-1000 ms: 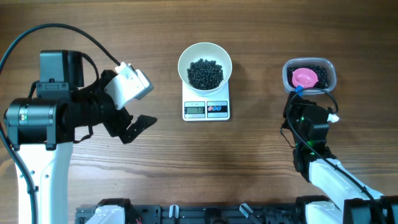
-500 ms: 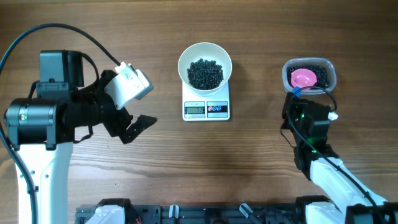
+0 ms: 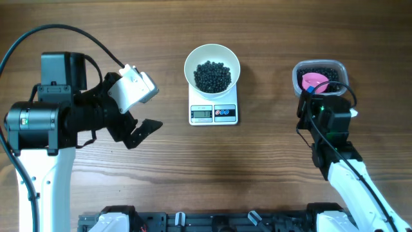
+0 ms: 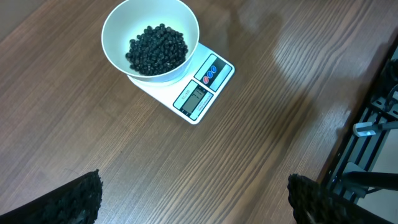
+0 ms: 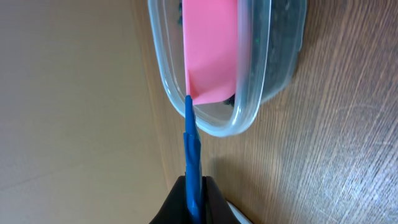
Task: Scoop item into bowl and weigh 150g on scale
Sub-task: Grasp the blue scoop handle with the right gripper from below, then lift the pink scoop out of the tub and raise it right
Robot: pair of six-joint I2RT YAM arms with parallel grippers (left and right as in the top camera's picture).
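My right end effector (image 5: 193,194) is clenched on the blue handle of the pink scoop (image 5: 210,53); the handle runs straight out from between my fingers, and the pink cup sits inside the clear tub (image 5: 273,68), turned on edge as my wrist sees it, with black beads (image 3: 325,66) lying around it in the tub; the tub stands on the counter (image 3: 257,167) at the far right, just beyond my right wrist; my left end effector (image 4: 193,193) is released, fingers spread wide and grasping nothing, hanging above the counter well apart from the scale (image 3: 214,113); the white bowl (image 3: 188,67) sits on the scale at the middle, a dark heap of beads in its bottom; the display faces the near edge, though I cannot read it.
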